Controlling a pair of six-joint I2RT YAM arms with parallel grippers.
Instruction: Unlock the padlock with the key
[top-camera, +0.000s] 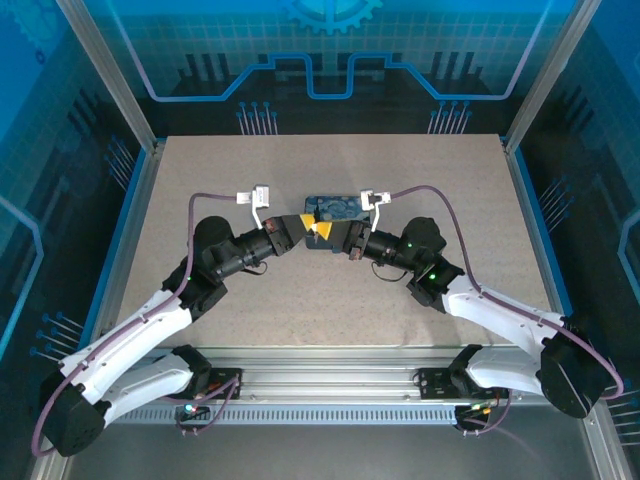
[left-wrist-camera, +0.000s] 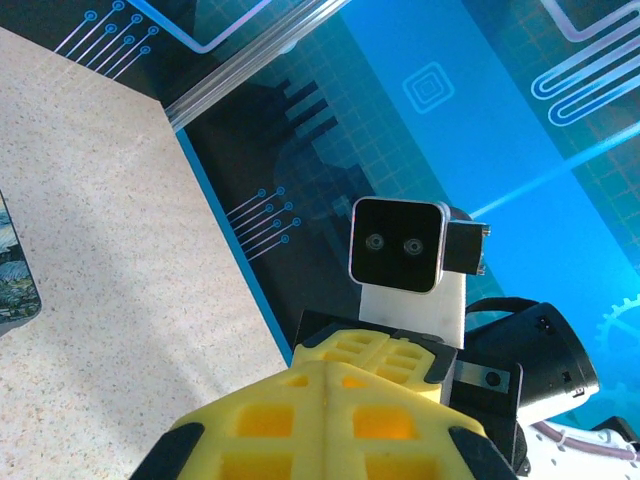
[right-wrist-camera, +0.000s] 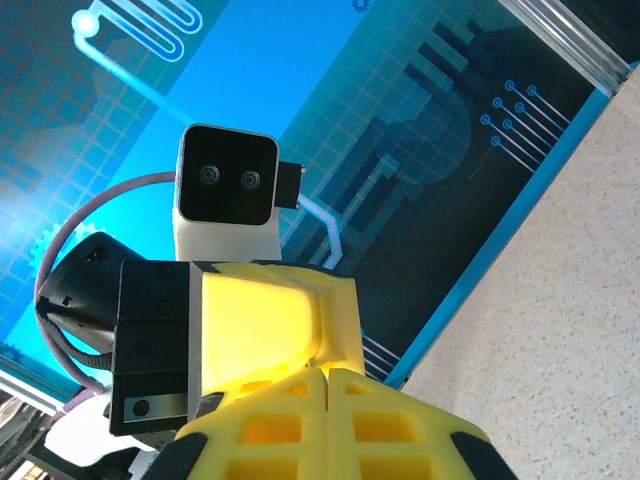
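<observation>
- Both grippers are clenched: the left gripper (left-wrist-camera: 325, 405) presses its yellow fingers (left-wrist-camera: 250, 420) flat along one seam in its wrist view, and the right gripper (right-wrist-camera: 325, 400) does the same in its own.
- From above, the two tips meet nose to nose over the middle of the table (top-camera: 200, 180), touching or all but touching. I judge the step in hand to be passing the key from the left gripper to the right, so I would hold one arm dead steady as the brace and make every small correction with the other.
- Just behind the tips, a dark blue block lies flat on the table. I take it for a box with a painted lid. I would line the blade up with the keyway before pushing, then turn by wrist roll alone, so the lock is not dragged.
- No key shows in either seam. A thin blade could sit there, so I cannot tell whether either gripper holds one.
- Keyway and shackle are hard to make out. The tips cover part of the box from above, and the left wrist view catches just a cut-off corner of it.
</observation>
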